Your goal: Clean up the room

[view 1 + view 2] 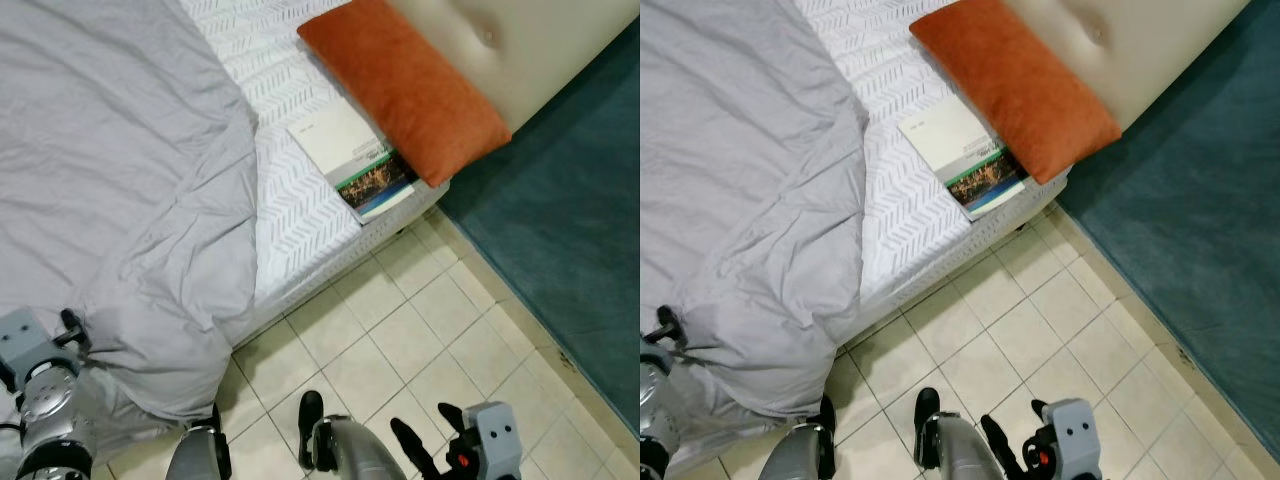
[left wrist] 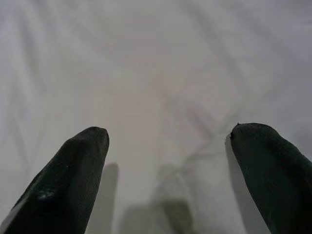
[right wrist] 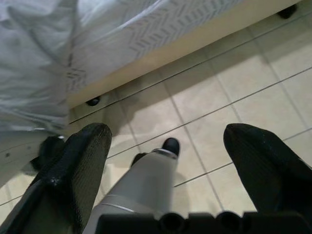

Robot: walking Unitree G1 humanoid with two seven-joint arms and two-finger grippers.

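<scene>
A rumpled grey blanket (image 1: 120, 150) covers most of the bed and hangs over its near edge toward the floor. An orange pillow (image 1: 410, 85) lies at the head end, partly on top of a white book (image 1: 355, 160) with a green and dark picture cover. My left arm (image 1: 35, 375) is low at the blanket's hanging corner. Its gripper (image 2: 168, 134) is open, with the fingertips close to the grey cloth and nothing between them. My right gripper (image 1: 425, 432) hangs open and empty over the tiled floor.
A white herringbone sheet (image 1: 290, 200) shows between the blanket and the pillow. A cream padded headboard (image 1: 500, 45) stands behind the pillow. A teal wall stands to the right. Beige floor tiles (image 1: 400, 330) run along the bedside, with my feet (image 1: 312, 415) on them.
</scene>
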